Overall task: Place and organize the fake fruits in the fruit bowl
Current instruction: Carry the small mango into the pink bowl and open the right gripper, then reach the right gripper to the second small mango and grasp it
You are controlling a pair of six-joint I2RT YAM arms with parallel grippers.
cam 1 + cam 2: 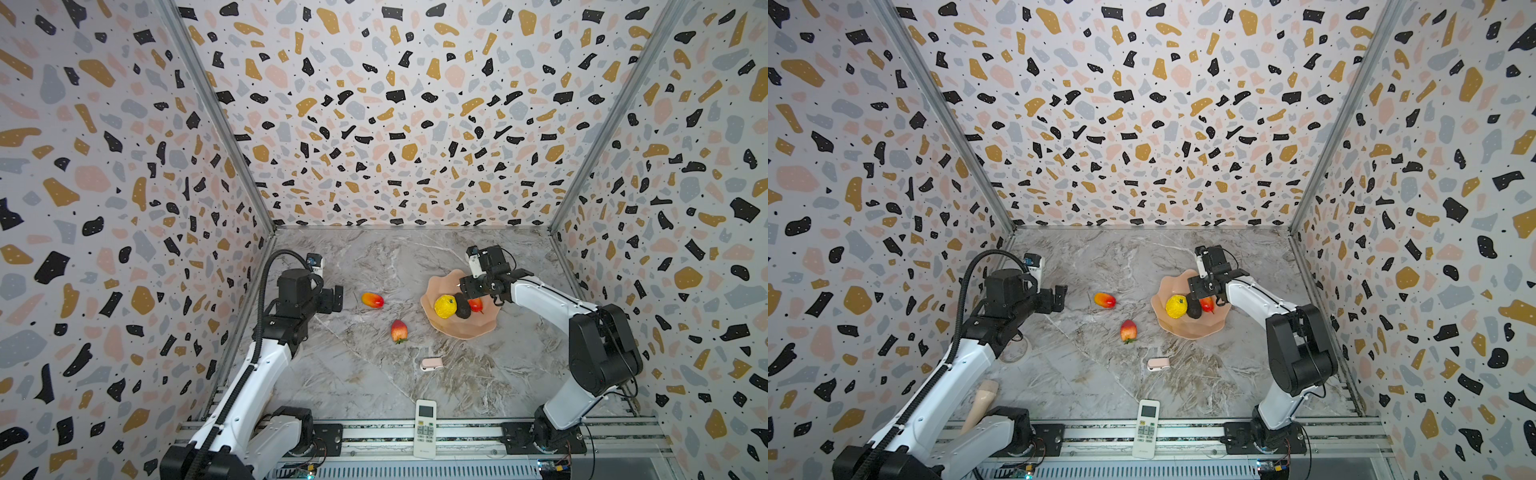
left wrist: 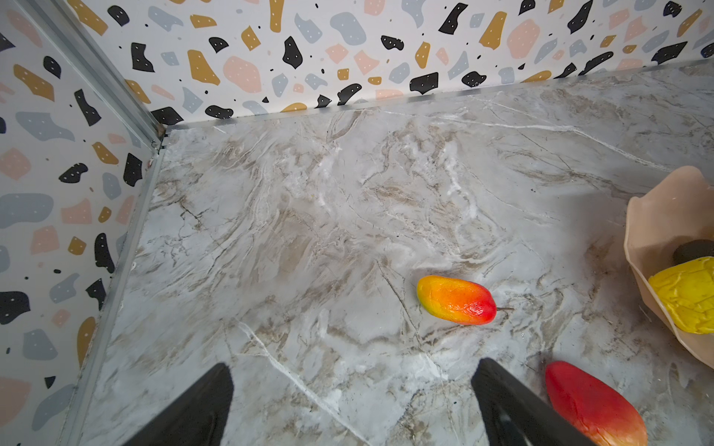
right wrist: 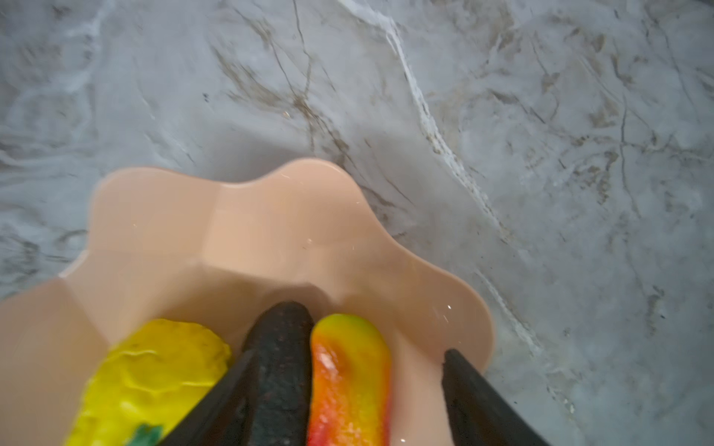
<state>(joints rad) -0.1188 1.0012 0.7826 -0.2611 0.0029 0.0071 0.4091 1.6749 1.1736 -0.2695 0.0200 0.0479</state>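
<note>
- Right of centre in both top views, the fruit bowl (image 1: pixel 461 329) holds 3 fruits: a bumpy yellow fruit (image 1: pixel 445 306), an avocado (image 1: pixel 462 306) and a mango (image 1: pixel 476 305).
- The right gripper (image 3: pixel 347 354) hangs over it with its jaws wide apart, gripping nothing. That mango lies loose between them.
- Risk: 1 jaw sits close over the avocado and may drag it out on lifting.
- The left gripper (image 2: pixel 353 365) is spread and empty above the desk (image 2: pixel 309 231). The glossy desk mango (image 2: pixel 456 300) and strawberry (image 1: pixel 398 331) could roll if nudged.
- Hidden: the blurred right wrist view leaves jaw-avocado contact unclear, and the arm covers the bowl's upper right rim.
</note>
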